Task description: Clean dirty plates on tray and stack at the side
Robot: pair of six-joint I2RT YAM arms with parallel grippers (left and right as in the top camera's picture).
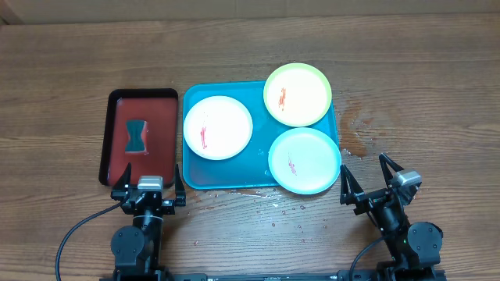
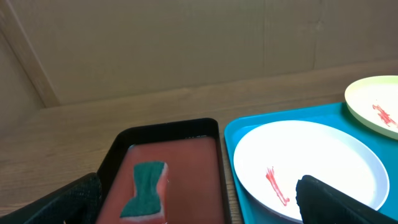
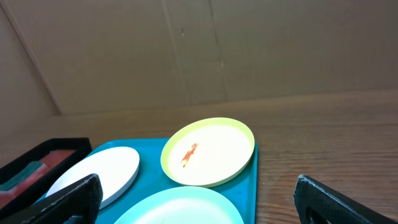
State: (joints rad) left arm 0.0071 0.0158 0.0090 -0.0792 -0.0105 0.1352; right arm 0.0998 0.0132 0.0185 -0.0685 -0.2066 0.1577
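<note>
We are holding both arms at the near edge of the tabletop, and both sets of jaws are standing spread wide with nothing between them. The left jaws are hovering just short of the near end of a small dark red tray with a black rim; in the left wrist view their black fingers are framing that tray and the plate beside it. The right jaws are hanging over bare wood, just off the near right corner of the blue tray, with their fingers showing at the bottom corners of the right wrist view.

Between the arms, wet specks are dotting the wood in front of the blue tray.

On the blue tray we are seeing all three plates, each lying flat and each carrying a red smear. The pale teal plate is sitting nearest, at the right, overhanging the tray's near right corner. The pinkish-white plate is lying a little farther back on the left half, apart from the other two. The yellow-green plate is resting farthest away, overhanging the far right corner.

In the dark red tray, left of the blue one, a teal sponge is lying near the middle. A damp patch is darkening the wood right of the blue tray.
</note>
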